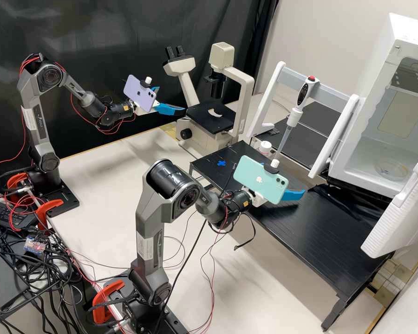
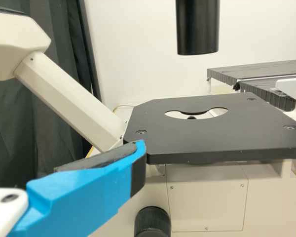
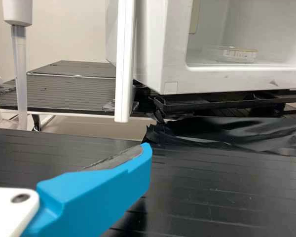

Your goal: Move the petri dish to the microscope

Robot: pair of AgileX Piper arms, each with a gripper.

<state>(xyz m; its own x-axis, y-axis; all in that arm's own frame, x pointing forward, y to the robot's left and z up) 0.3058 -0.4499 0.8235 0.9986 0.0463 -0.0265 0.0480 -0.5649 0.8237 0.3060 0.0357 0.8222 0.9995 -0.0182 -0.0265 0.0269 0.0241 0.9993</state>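
Note:
A clear petri dish [image 1: 391, 170] lies on the white incubator's floor; in the right wrist view the dish [image 3: 232, 54] shows behind the doorway's lower edge. My right gripper [image 1: 290, 181] hangs over the black bench, left of and apart from the incubator, open and empty. Its own view has the gripper [image 3: 155, 153] with one blue finger. Beside the microscope stage [image 1: 211, 117] my left gripper [image 1: 173, 99] is open, holding nothing. In its wrist view the gripper [image 2: 153, 155] stands before the bare stage [image 2: 212, 140], one finger near the stage corner.
The incubator door [image 1: 401, 208] stands open toward the bench. A pipette [image 1: 292, 118] hangs upright from a white-framed stand, with a small white-capped bottle [image 1: 264, 147] near it. The microscope's black condenser [image 2: 198, 27] is above its stage. A blue cross [image 1: 221, 163] marks the black bench.

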